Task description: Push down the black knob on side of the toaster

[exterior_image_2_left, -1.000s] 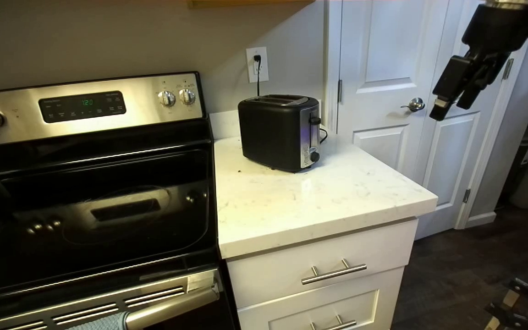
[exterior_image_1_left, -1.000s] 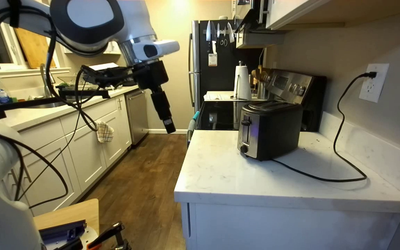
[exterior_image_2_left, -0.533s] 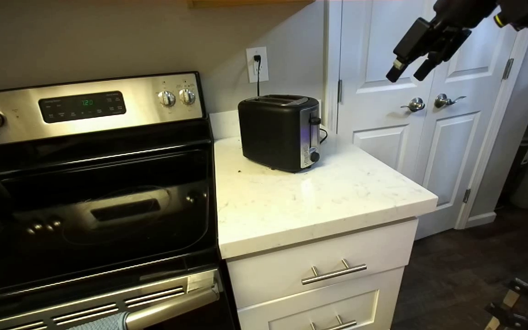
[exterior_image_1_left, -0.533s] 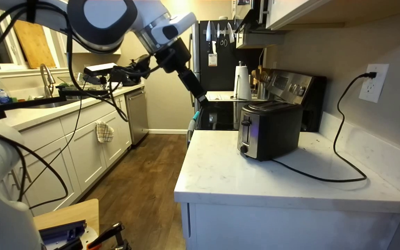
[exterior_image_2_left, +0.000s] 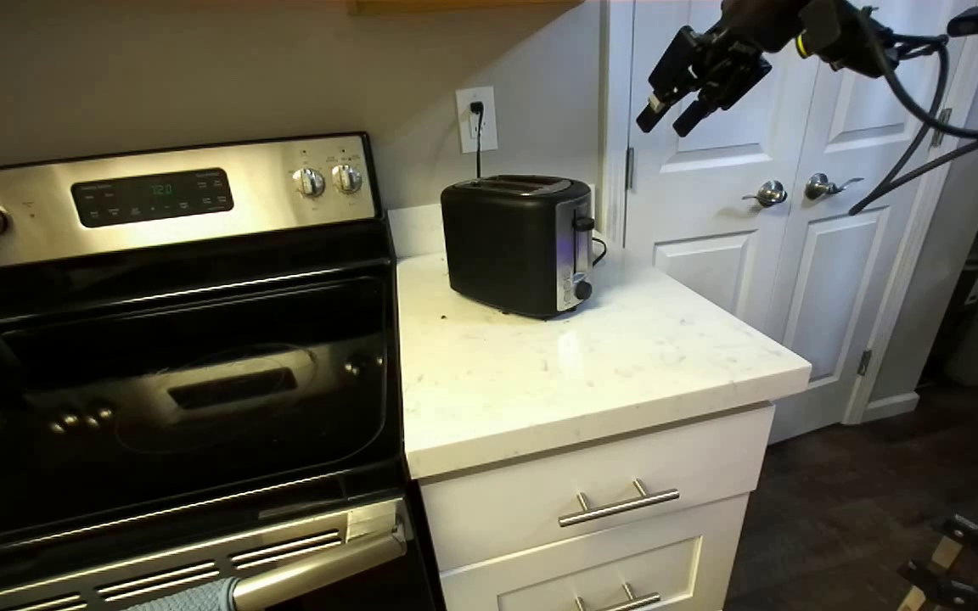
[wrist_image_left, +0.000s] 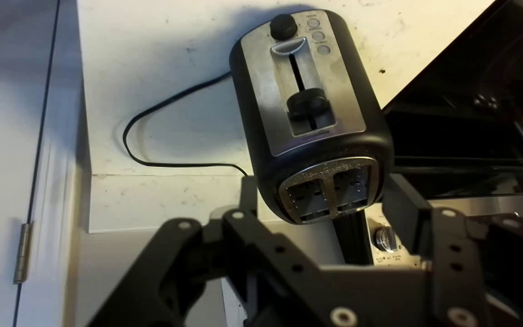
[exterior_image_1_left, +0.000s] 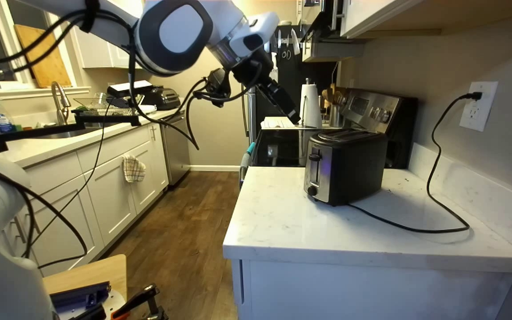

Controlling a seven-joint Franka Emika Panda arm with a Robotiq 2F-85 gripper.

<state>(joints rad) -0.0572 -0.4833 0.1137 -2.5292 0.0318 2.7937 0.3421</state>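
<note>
Your gripper (exterior_image_2_left: 667,122) hangs in the upper right of an exterior view, fingers (exterior_image_2_left: 690,120) spread apart with air between them, above and well apart from the toaster (exterior_image_2_left: 502,246). The wrist view shows the toaster in the upper middle of the frame, its slotted top toward you, with a fingertip on either side of that end. The black knob (wrist_image_left: 308,104) sits at the top end of its slot, not yet pushed down; the round dial (wrist_image_left: 283,27) is separate, beyond the slot's far end. You'll notice lettering beside the three buttons (wrist_image_left: 318,36), too small to read surely. The stove display (exterior_image_2_left: 154,197), upper left, shows green digits that look like 720. For room, you have counter (exterior_image_2_left: 599,365) between toaster and front edge, lower middle; the stove (exterior_image_2_left: 226,373) borders it at left. In an exterior view a cabinet (exterior_image_1_left: 398,18) overhangs at upper right, and the cord (exterior_image_1_left: 442,231) runs across the counter's right side, up to the outlet (exterior_image_1_left: 469,116).
</note>
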